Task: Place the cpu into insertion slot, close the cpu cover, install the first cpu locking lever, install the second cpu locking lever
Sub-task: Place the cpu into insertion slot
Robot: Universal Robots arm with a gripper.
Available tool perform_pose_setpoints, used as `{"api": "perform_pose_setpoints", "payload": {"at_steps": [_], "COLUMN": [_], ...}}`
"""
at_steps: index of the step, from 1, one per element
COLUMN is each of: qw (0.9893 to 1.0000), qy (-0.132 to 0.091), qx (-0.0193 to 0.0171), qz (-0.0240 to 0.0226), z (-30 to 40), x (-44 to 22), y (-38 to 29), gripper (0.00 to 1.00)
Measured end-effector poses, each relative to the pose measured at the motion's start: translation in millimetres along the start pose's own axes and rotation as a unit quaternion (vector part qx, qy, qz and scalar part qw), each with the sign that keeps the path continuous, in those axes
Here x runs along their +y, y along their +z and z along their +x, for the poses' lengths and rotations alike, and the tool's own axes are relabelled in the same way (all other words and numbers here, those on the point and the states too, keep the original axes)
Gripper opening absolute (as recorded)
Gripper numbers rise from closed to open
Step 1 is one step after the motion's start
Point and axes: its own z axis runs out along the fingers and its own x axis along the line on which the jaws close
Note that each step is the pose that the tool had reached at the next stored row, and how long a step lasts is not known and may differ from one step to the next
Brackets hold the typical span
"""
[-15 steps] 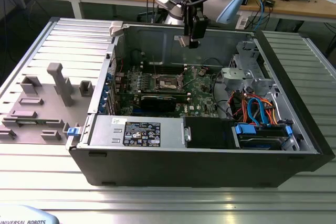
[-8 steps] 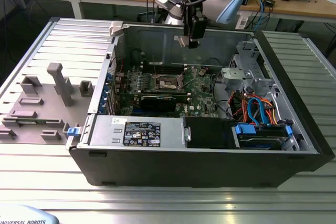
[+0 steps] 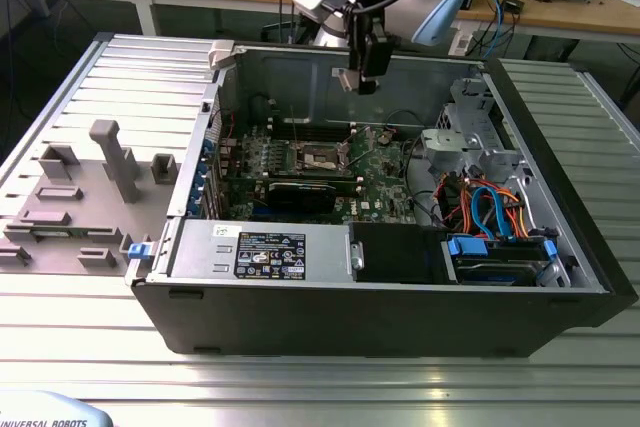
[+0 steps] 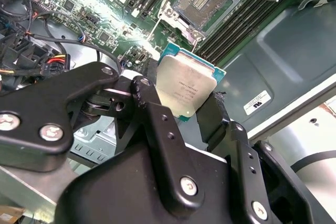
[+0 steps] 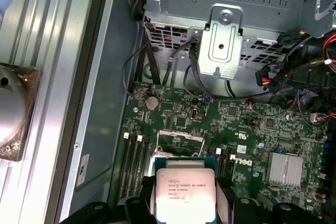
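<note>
My black claw [image 4: 179, 98] is clamped on the flat silver-grey square cpu [image 4: 187, 81]; the dark silver-rimmed insertion slot [image 4: 202, 1] lies well below the claw (contacts bare).

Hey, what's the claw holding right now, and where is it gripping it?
The claw holds the cpu by two opposite side edges, above the motherboard.

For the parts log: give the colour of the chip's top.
The chip is dull silver-grey, clearest in the second wrist view.
</note>
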Motion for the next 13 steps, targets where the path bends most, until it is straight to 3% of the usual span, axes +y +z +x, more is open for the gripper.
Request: {"api": "perform_pose_setpoints", "payload": {"at_steps": [13], "qw": [1.0000], "qy": [0.003], "qx": [-0.0003], "qz": [0.0000], "z": [0.2], "x": [-2.2], "y": [4.8], "gripper": [0.54]}}
